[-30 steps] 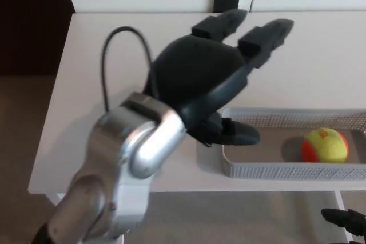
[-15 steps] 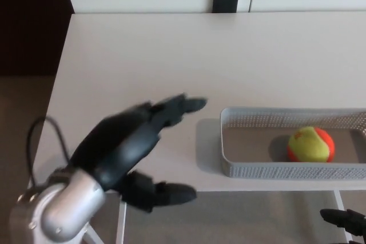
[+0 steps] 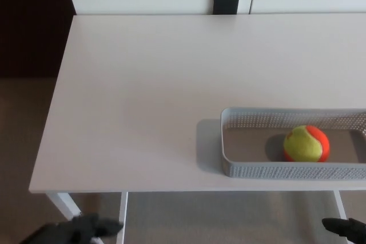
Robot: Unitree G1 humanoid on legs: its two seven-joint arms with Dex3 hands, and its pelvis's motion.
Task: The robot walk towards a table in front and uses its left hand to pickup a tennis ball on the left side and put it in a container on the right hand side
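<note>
From the head view I saw my left hand only as a dark, blurred shape at the bottom left, low down below the front edge of the bench and just beside its white front-left leg. It touched nothing on the bench top. The picture's lower edge cut it off, so I could not tell whether it was open or closed.

My right hand showed as a small black tip in the bottom right corner, also below the bench's front edge. Too little of it was in view to judge its state.

The tennis ball, yellow-green with an orange patch on its right side, lay inside the container, a grey perforated tray near the bench's front edge on the right. The ball sat on the tray floor close to the front wall. Any print on the ball was too small for me to read.

The tray's right end ran out of the picture. At the middle of the bench's far edge stood a small black block whose nature I could not make out.
</note>
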